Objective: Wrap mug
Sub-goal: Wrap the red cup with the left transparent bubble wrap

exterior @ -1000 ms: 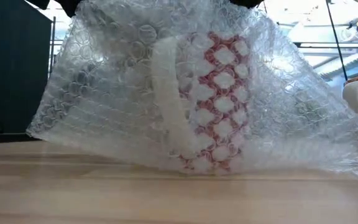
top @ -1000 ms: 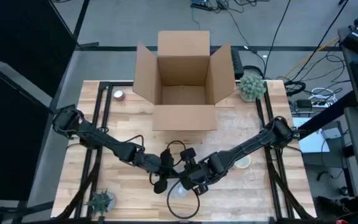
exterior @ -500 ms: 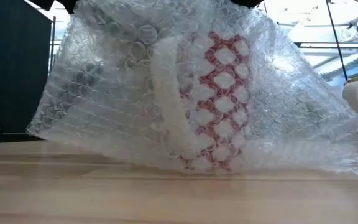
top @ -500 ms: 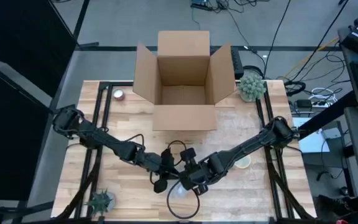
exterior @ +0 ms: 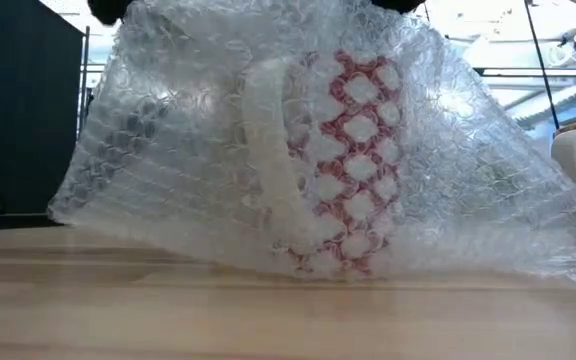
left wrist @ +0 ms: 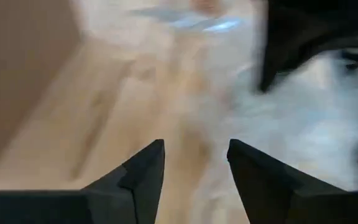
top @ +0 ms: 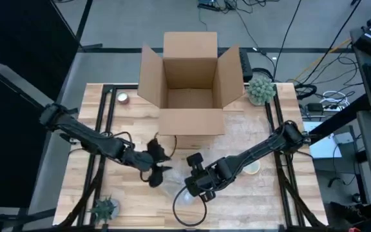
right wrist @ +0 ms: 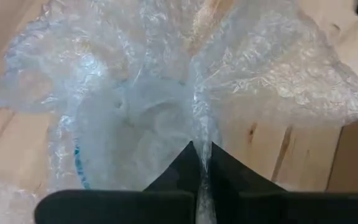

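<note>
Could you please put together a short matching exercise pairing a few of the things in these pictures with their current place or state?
Things:
1. left tool
2. right tool
3. cardboard box
4. mug

States:
A. flaps open, at the far side of the table
B. shut on the bubble wrap, pinching a fold
C. open and empty, off to the side of the bundle
D. upright on the table, red and white pattern showing through its covering

Pairs: 1-C, 2-B, 3-A, 4-D
</note>
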Available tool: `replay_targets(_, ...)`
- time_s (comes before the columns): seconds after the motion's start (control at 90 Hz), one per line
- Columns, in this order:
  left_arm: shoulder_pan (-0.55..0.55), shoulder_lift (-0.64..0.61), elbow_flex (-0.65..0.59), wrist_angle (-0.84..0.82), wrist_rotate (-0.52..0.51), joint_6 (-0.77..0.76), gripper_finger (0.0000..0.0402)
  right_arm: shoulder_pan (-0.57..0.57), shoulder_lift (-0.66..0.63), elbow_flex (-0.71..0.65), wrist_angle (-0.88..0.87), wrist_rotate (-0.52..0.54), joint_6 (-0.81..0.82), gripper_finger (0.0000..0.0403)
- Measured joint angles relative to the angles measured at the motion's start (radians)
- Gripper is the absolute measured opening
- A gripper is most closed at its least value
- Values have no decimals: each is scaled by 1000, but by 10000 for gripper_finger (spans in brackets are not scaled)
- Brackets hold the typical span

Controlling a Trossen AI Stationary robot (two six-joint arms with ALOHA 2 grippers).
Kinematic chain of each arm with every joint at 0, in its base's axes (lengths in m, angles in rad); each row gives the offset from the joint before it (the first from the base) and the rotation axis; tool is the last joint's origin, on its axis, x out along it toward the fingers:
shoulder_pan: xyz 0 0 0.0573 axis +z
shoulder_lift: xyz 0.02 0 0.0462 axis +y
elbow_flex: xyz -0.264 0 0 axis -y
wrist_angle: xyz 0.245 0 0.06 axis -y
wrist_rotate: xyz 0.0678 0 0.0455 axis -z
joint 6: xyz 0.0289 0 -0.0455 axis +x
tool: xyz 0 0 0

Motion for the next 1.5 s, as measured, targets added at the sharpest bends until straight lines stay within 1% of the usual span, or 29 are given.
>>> replay_targets(0.067, 6, 14, -21, -23, -47, -11, 163, 0, 0, 0, 0, 0, 0, 0)
replay_targets(0.167, 27, 54, -62, 12, -57, -11, 162, 4, 0, 0, 0, 1, -1, 0)
replay_targets(0.3, 54, 124, -81, 168, -57, 38, 161, 5, 0, 0, 2, 1, -4, 0)
replay_targets(0.433, 61, 192, -83, 335, 33, 116, 161, 5, 0, 0, 7, 1, 1, 0)
replay_targets(0.556, 59, 199, -82, 482, 113, 149, 161, 5, 0, 0, 7, 0, 2, 0)
replay_targets(0.733, 56, 189, -83, 585, 188, 157, 161, 5, 0, 0, 7, -1, 33, 0)
replay_targets(0.833, 56, 189, -83, 594, 229, 163, 161, 5, 0, 0, 7, 0, 34, 3)
replay_targets(0.967, 56, 190, -83, 596, 246, 164, 161, 5, -14, 0, 4, 1, 63, 31)
replay_targets(1.122, 56, 190, -83, 622, 249, 164, 161, 9, -56, 0, -14, -2, 145, 83)
replay_targets(1.278, 56, 190, -83, 654, 276, 164, 161, 23, -118, 0, -62, -5, 242, 131)
replay_targets(1.389, 56, 190, -83, 711, 332, 164, 161, 37, -161, 0, -102, -45, 310, 149)
replay_targets(1.5, 52, 190, -83, 748, 381, 164, 161, 50, -193, 0, -128, -101, 373, 156)
